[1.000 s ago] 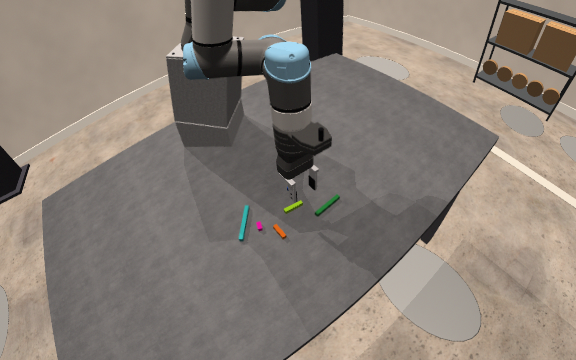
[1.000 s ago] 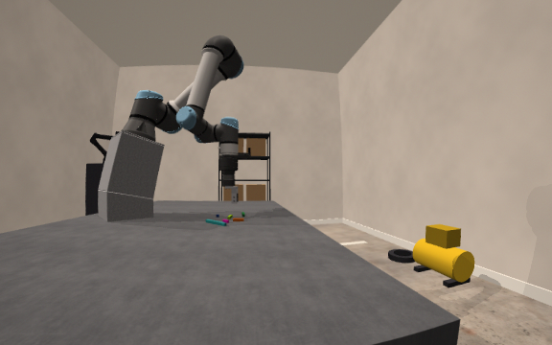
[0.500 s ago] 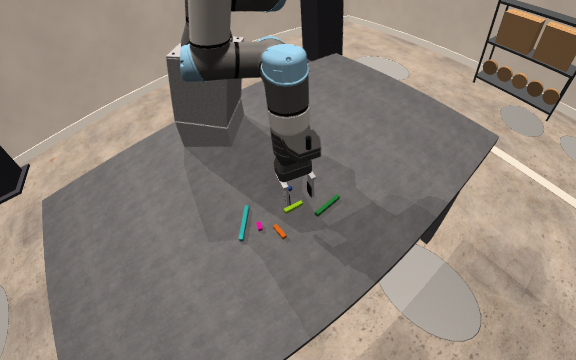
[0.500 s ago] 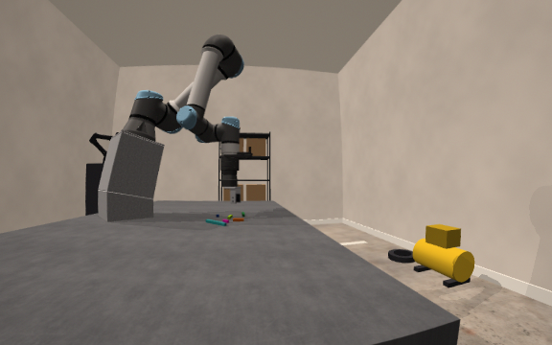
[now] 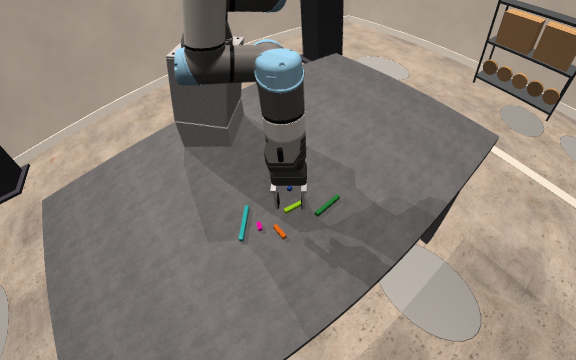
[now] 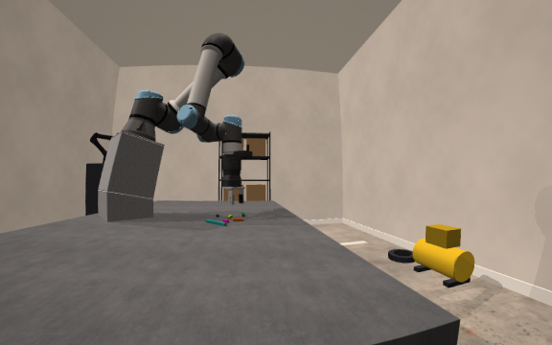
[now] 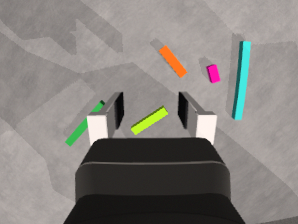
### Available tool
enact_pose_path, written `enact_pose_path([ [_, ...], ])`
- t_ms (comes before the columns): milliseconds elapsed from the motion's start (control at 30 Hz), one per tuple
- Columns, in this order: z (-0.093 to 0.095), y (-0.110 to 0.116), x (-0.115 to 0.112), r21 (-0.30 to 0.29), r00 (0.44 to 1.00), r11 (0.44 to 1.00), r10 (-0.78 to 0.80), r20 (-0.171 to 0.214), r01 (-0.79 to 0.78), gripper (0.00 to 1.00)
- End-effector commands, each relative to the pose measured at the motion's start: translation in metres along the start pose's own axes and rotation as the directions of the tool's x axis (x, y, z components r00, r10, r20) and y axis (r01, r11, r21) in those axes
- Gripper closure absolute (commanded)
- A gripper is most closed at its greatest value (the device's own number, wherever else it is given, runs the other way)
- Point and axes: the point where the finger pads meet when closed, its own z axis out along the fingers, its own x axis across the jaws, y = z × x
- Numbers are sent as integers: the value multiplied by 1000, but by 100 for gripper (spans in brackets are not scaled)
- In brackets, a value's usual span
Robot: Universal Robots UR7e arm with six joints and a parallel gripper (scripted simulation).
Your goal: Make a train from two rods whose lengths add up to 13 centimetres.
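My gripper [image 5: 289, 201] [image 7: 150, 103] [image 6: 234, 195] is open and empty. It hangs low over the lime rod [image 5: 292, 206] [image 7: 149, 120], which lies flat on the table [image 5: 168, 280] between the two fingers as seen from the wrist, a little above the table. The green rod [image 5: 327, 205] [image 7: 83, 125] lies to its right in the top view, partly behind a finger in the wrist view. The orange rod [image 5: 279, 230] [image 7: 173, 60], the magenta rod [image 5: 259, 226] [image 7: 213, 72] and the turquoise rod [image 5: 243, 222] [image 7: 241, 79] lie apart nearby. A small blue rod [image 5: 289, 188] shows behind the fingers.
The robot's grey pedestal [image 5: 208, 110] stands at the back of the table. A shelf rack [image 5: 533, 55] with boxes stands on the floor at the far right. The table's edge runs well away on the right of the rods.
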Motion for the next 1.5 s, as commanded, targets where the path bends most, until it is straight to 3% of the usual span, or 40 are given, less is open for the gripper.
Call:
enact_pose_path([
  [0, 0, -7, 7, 1, 986, 986, 167, 1, -167, 0],
  [200, 0, -12, 13, 1, 956, 956, 294, 1, -294, 0],
  [467, 0, -21, 25, 1, 828, 828, 560, 1, -560, 0],
  [700, 0, -27, 35, 1, 679, 679, 734, 1, -734, 0],
  [767, 0, -27, 35, 1, 679, 679, 734, 1, -734, 0],
  [1267, -1, -38, 53, 0, 226, 226, 974, 1, -974, 0],
  [1333, -1, -38, 53, 0, 226, 226, 974, 1, -974, 0],
  [1467, -1, -39, 56, -1, 122, 122, 992, 1, -992, 0],
])
